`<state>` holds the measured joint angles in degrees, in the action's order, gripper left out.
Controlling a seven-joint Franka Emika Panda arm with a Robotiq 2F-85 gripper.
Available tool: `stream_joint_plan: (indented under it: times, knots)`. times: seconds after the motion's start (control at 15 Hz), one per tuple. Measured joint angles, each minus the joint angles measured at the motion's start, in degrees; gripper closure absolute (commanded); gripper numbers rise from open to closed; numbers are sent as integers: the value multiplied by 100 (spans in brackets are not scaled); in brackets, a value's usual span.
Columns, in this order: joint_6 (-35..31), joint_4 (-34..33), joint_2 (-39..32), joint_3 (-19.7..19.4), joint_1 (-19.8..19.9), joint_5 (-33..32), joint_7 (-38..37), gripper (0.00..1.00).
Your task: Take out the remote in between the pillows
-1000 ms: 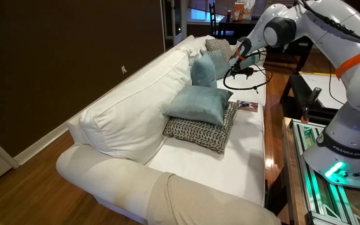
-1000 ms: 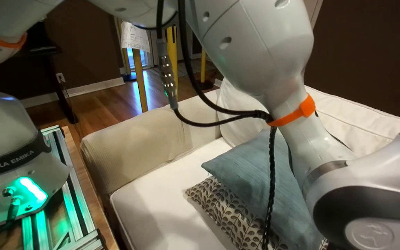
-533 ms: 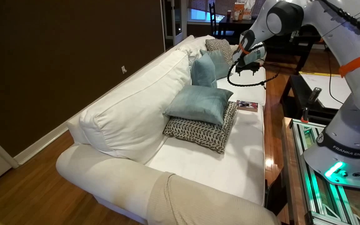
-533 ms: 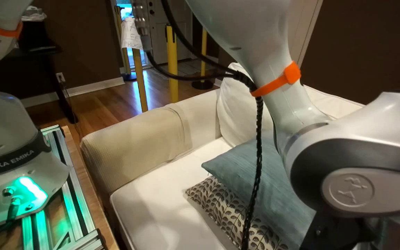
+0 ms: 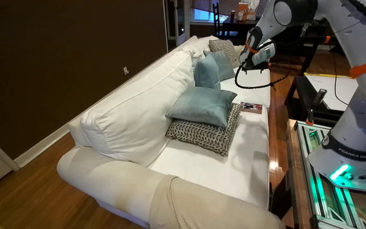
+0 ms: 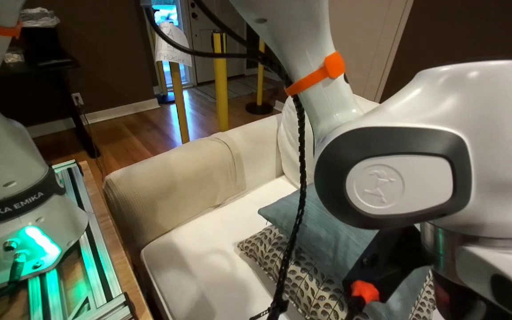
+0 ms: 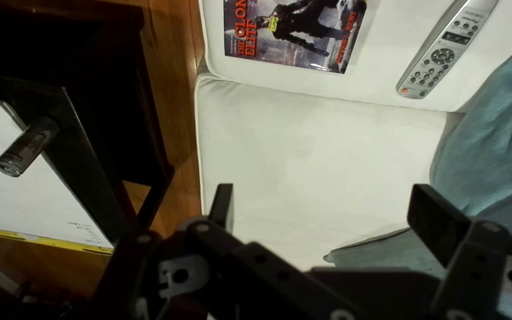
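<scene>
Since a second ago, we see the arm shifted toward the front edge of the sofa. Only our wrist view shows the silver Pioneer remote, on a seat cushion between "The Clone Elite" paperback and a teal pillow. The fingers stand wide apart.

My claw hangs over one seat of the sofa. On the next seat, in the wrist view, I see the remote right of the book, apart from it, near a pillow. At left there, across a strip of floor, the counter bears a can just beside a board. In both exterior views the upper pillow lies on the lower pillow; in an exterior view, three pillows sit farther along the sofa.
</scene>
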<state>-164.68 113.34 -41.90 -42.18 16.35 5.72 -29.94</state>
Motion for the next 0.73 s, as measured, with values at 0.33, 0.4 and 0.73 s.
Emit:
stream_joint_plan:
  times: [0.33, 0.4, 0.73]
  knots:
    - [-20, 113, 41, -89, -124, 0, -25, 0]
    - [-20, 113, 41, -92, -124, 0, -25, 0]
    - [-20, 115, 42, -94, -124, 0, -26, 0]
